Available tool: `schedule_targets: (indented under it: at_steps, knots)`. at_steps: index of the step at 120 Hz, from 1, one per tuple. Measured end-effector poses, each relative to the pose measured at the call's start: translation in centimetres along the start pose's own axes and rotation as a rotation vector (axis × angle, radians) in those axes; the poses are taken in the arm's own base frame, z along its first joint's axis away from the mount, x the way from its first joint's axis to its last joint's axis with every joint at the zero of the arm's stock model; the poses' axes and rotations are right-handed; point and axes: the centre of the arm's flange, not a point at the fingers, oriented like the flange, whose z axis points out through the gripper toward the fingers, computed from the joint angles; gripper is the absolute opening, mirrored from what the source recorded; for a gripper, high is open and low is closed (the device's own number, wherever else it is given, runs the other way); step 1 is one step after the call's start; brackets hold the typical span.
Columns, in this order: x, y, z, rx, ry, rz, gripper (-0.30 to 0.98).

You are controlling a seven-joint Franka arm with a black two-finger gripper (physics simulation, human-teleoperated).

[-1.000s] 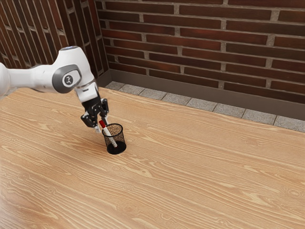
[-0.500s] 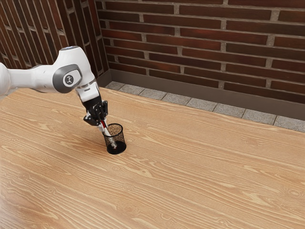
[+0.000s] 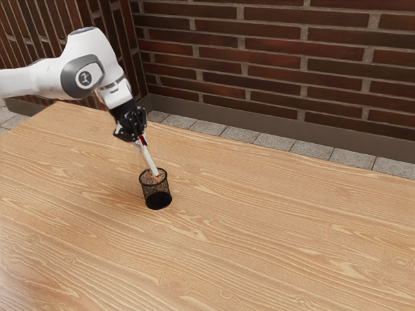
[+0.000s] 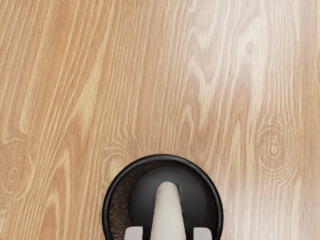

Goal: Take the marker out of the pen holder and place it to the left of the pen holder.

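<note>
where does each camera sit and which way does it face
Exterior view: at my arm's side, looking down across the wood-grain table toward a dark red brick wall; my white arm enters from the exterior view's left, ending in a black two-finger gripper.
Wrist view: on my hand, looking down at the table; two pale fingertips show.
Both share the table, the red-and-white marker and the round black mesh pen holder.

A wood-grained tabletop (image 3: 272,233) stretches beneath the pincer (image 3: 139,140) as dark red brick walls (image 3: 279,58) meet in a corner behind it. Beyond the pincer, gray floor tiles (image 3: 275,141) line a dark baseboard (image 3: 259,118); light lends the wood a pale sheen.
</note>
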Motion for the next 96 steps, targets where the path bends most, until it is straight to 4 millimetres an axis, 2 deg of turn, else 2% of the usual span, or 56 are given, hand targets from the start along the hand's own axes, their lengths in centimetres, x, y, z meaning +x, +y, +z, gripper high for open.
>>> schedule_targets:
  at_steps: [6, 13, 20, 28, 37, 51, 64, 77, 83, 96]
  knots:
    - [0.2, -0.4, -2.4, 0.025, 0.008, -0.005, -0.08]
    - [-1.0, -1.0, -4.5, 0.046, 0.017, -0.029, -0.08]
    - [-3.1, -1.5, -5.2, 0.048, 0.038, -0.060, -0.08]
    - [-6.0, -2.4, -5.0, 0.044, 0.089, -0.095, -0.08]
    - [-9.0, -3.0, -4.0, 0.029, 0.149, -0.132, -0.09]
    - [-13.4, -2.8, -2.1, -0.003, 0.243, -0.198, -0.09]
    - [-16.0, -2.9, -1.1, -0.018, 0.355, -0.239, -0.09]
    - [-20.1, -2.1, 2.2, -0.061, 0.491, -0.322, -0.09]
    - [-21.3, -1.8, 3.9, -0.077, 0.548, -0.341, -0.09]
    - [-22.7, -1.4, 6.1, -0.089, 0.638, -0.356, -0.09]
